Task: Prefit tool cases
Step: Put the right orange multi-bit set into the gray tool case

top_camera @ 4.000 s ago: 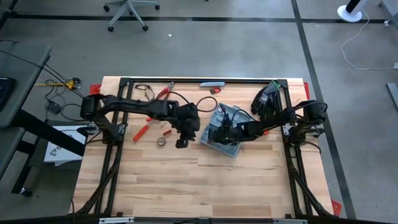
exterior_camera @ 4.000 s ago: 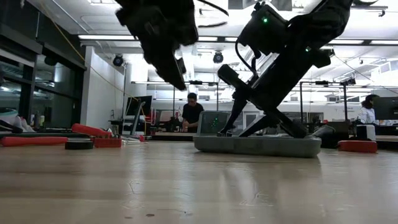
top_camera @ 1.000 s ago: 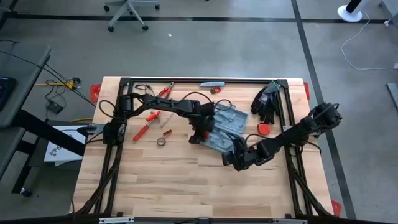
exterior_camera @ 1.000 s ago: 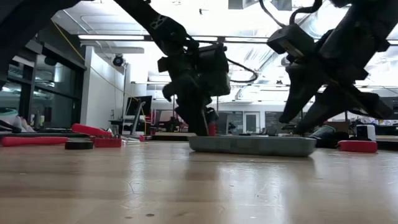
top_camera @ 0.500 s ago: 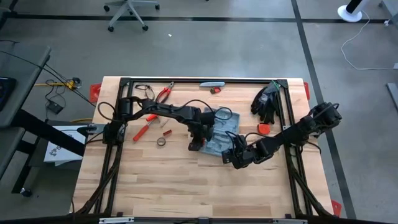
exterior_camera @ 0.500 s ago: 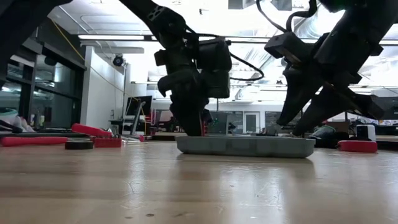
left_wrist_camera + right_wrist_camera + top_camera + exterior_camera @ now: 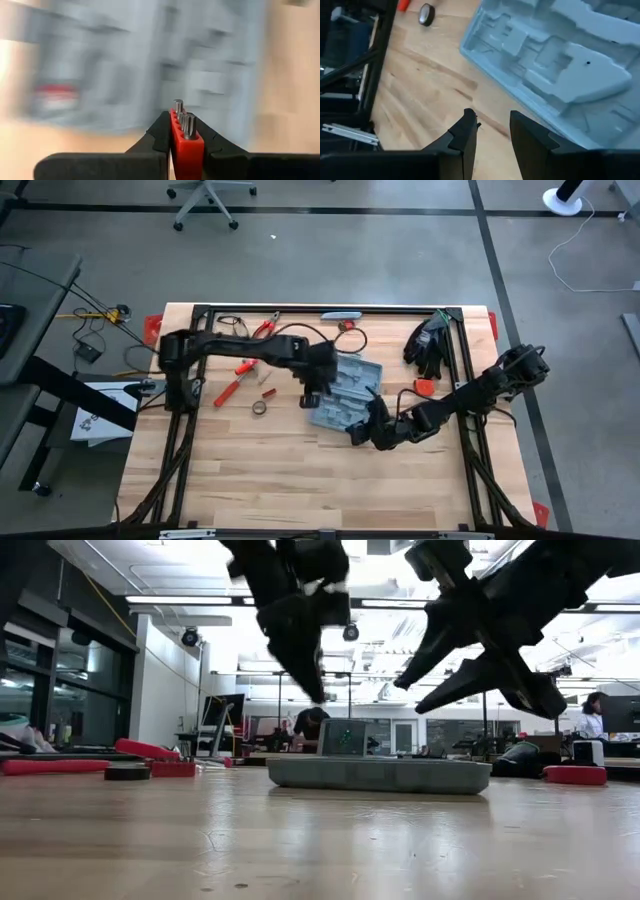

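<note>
Our left gripper (image 7: 182, 150) is now pinched shut on a small red bit holder (image 7: 186, 142) w/ metal bits standing up from it. A sec ago the fingers were spread and down at the case's left edge; since then they've clamped and lifted, so in the low view the left gripper (image 7: 300, 660) hangs clear above the case w/ a gap under it. Pickup looks done to us; the next step is prob seating the holder in its moulded slot.

Right gripper (image 7: 490, 127) hovers just off the case's near corner, above bare wood, fingers apart and holding nothing. It hasn't opened or shut over the last sec.

The tool case (image 7: 343, 391) lies open and flat mid-table, between the two arms, grey moulded inside facing up. Vs a sec ago it has slid a bit toward the left side and turned slightly, we think dragged during the grab. So the slot's position has changed and we'd re-aim before lowering.

Further out on the left: loose red-handled tools (image 7: 236, 378) and a small dark ring (image 7: 259, 408), all apart from the case. Black gloves (image 7: 428, 340) sit at the far right corner.
</note>
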You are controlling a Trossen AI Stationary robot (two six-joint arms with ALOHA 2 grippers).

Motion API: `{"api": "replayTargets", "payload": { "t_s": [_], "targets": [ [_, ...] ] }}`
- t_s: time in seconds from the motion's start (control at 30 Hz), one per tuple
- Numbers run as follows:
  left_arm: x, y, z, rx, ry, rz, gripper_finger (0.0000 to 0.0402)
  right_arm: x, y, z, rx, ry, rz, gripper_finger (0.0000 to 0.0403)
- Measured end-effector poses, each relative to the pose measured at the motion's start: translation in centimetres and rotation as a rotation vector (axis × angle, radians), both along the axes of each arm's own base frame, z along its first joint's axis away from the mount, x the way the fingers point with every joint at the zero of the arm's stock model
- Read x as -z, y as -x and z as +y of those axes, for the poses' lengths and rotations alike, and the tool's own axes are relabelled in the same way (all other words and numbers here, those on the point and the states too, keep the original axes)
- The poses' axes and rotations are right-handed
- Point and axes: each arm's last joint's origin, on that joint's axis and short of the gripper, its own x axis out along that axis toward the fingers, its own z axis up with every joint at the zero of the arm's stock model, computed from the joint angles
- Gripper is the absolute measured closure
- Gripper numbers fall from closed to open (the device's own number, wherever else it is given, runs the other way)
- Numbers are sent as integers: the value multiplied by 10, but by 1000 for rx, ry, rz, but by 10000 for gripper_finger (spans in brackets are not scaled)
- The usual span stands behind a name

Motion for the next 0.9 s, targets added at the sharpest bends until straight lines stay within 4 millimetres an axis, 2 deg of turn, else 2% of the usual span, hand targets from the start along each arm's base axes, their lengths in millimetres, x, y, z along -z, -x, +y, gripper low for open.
{"api": "replayTargets", "payload": {
  "t_s": [0.13, 0.27, 0.5, 0.7, 0.8, 0.9],
  "targets": [
    [-23, 3, -13, -116, -330, -71, 381, 3, 3, -3, 43, 24, 34, 293],
    [-11, 1, -20, -195, -443, -29, 381, 6, 7, -7, 83, 35, 79, 293],
    [25, -11, -43, -183, -477, 42, 381, 9, 10, -8, 100, 47, 122, 293],
    [58, -3, -46, -179, -450, 255, 381, 10, 14, -3, 105, 30, 128, 293],
    [61, -4, -49, -156, -389, 255, 381, 10, 16, 1, 93, 35, 126, 293],
    [52, -11, -54, -119, -312, 158, 381, 11, 17, 2, 90, 41, 133, 293]
  ]
}}
